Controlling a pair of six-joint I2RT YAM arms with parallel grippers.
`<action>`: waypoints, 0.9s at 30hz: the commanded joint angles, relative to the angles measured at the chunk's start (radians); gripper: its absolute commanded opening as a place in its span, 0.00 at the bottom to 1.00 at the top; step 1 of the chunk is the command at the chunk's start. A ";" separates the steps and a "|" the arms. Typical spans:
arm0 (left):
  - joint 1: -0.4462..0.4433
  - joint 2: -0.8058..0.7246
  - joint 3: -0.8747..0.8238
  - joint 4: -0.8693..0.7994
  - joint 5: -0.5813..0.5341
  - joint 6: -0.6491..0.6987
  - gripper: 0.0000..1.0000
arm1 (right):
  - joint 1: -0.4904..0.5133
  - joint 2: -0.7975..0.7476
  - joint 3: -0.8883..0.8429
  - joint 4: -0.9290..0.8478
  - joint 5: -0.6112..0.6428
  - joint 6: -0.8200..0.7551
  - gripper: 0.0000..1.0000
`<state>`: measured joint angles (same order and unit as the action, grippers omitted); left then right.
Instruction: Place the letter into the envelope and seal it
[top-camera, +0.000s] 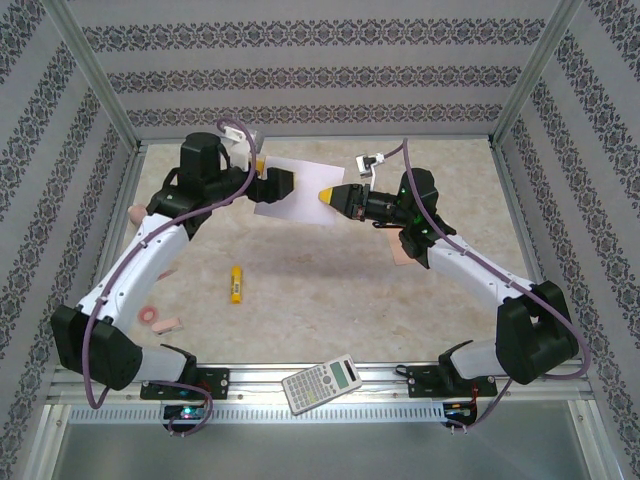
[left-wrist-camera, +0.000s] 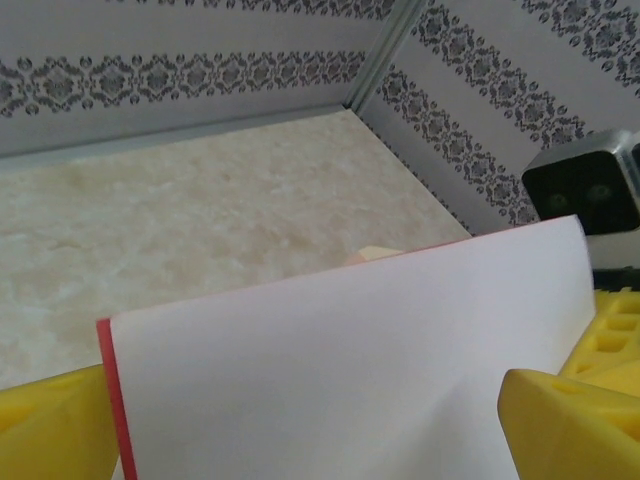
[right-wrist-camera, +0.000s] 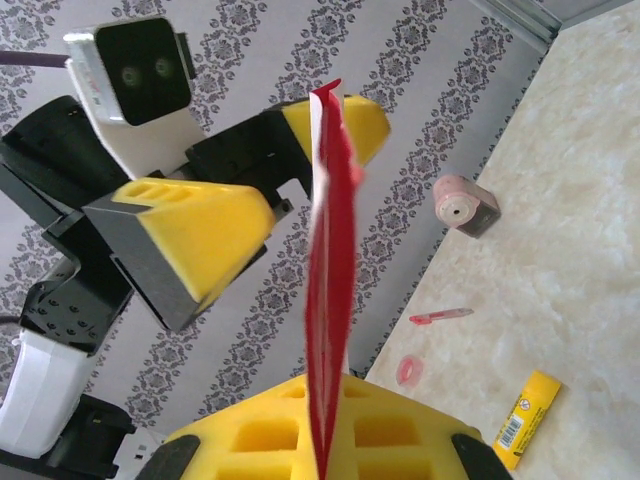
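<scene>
The right gripper (right-wrist-camera: 325, 445) is clamped on one edge of the letter (top-camera: 297, 188), holding it roughly flat above the table. The left gripper (top-camera: 278, 184) gapes wide, with a finger (right-wrist-camera: 190, 235) on either side of the letter's opposite edge; neither seems to touch it.

With only one pinch, the thin sheet could sag, twist or slip free, and a left finger closing askew would crease it.

I take the peach corner to be the envelope (top-camera: 402, 256). It lies below and right of the letter, mostly under the right arm, which blocks the way in.

Left of the letter sits a pink roll (top-camera: 137, 212). Nearer the arm bases than the letter lie a glue stick (top-camera: 236, 285) and, beyond it, a calculator (top-camera: 322, 384).
</scene>
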<state>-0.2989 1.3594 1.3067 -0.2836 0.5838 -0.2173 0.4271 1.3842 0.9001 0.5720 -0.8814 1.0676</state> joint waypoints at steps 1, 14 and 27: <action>0.004 -0.019 -0.038 0.041 0.055 -0.040 0.94 | -0.010 -0.008 -0.004 0.028 -0.023 -0.020 0.00; 0.003 -0.047 -0.202 0.367 0.126 -0.245 0.93 | 0.016 0.057 0.011 0.225 -0.036 0.079 0.00; 0.074 -0.100 -0.109 0.196 0.132 -0.110 0.94 | -0.013 0.034 0.016 0.109 -0.054 0.010 0.00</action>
<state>-0.2466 1.3117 1.1439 -0.0257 0.7128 -0.3958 0.4263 1.4445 0.9009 0.7132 -0.9222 1.1225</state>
